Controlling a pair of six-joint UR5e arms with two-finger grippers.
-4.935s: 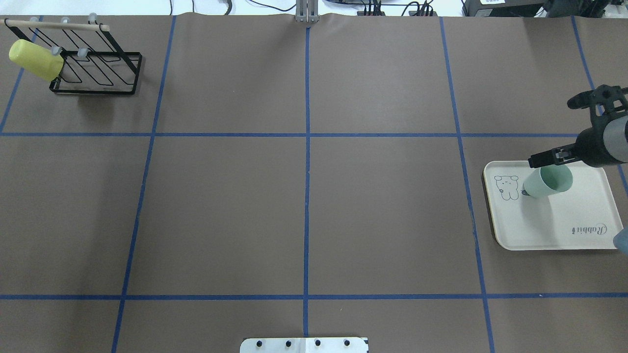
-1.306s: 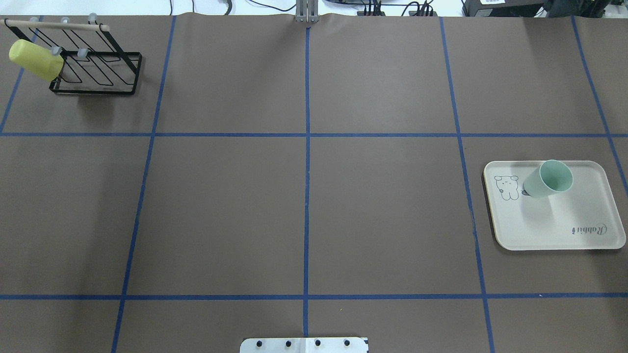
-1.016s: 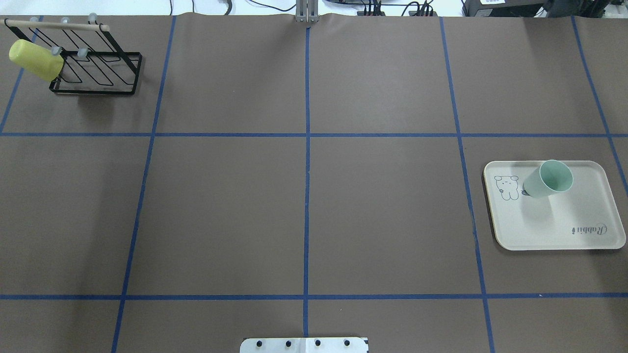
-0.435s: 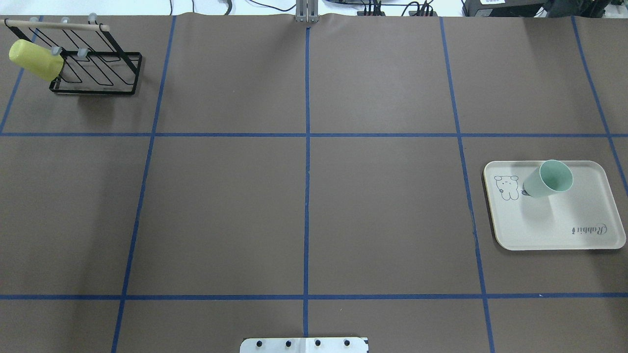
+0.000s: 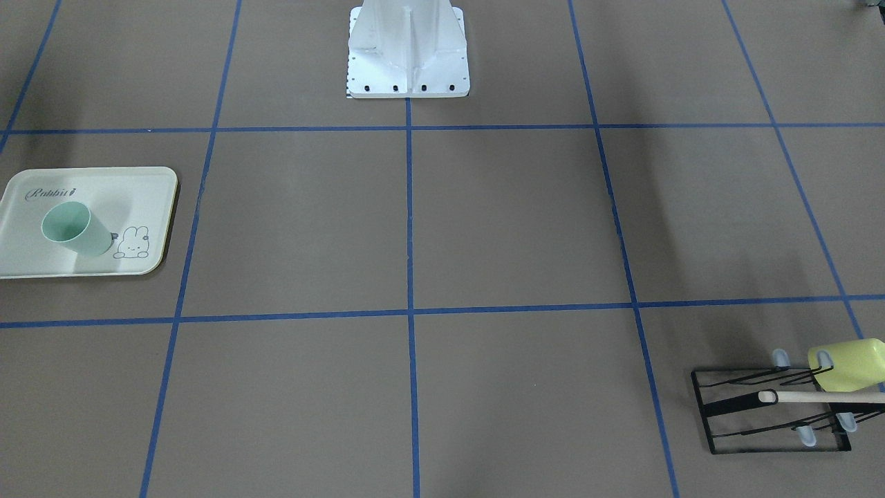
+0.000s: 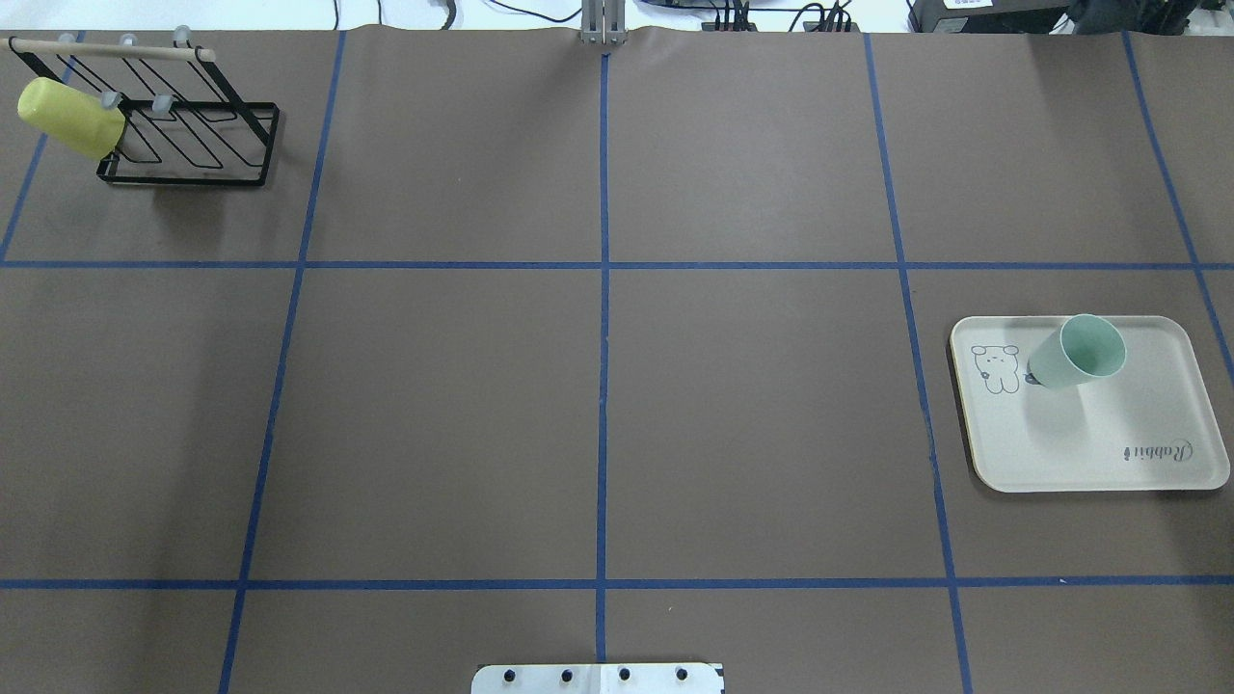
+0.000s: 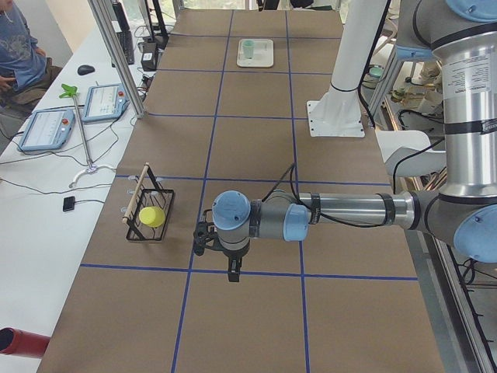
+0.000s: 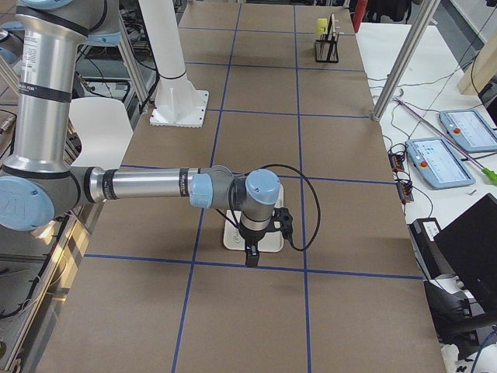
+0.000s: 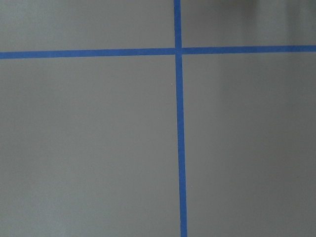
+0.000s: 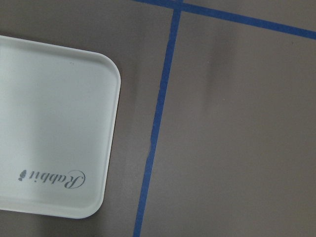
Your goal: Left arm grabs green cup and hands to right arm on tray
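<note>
I see the left arm (image 7: pixel 342 210) stretched high over the table's left half and the right arm (image 8: pixel 147 185) reaching above the tray (image 6: pixel 1109 434). Only side views catch the left gripper (image 7: pixel 234 270) and right gripper (image 8: pixel 250 255), so I cannot tell their jaws. The green cup (image 6: pixel 1075 354) stands on the tray beside its bunny drawing

- On the tray (image 6: pixel 1138 424), at the bunny end by the rim away from the robot: green cup (image 6: pixel 1075 355), upright, mouth open to the top.
- Bare across the tray's lettered half.
- Raised near the tray's lettered corner: right arm (image 8: pixel 147 185), right gripper (image 8: pixel 251 256) pointing down.
- Open mat (image 6: pixel 752 424) from the tray across to the middle tape lines (image 6: pixel 603 386).
- Well apart from the tray, at the opposite far corner: wire rack (image 6: pixel 193 145) with yellow cup (image 6: pixel 69 118), left arm (image 7: pixel 349 210) hanging near it.
</note>
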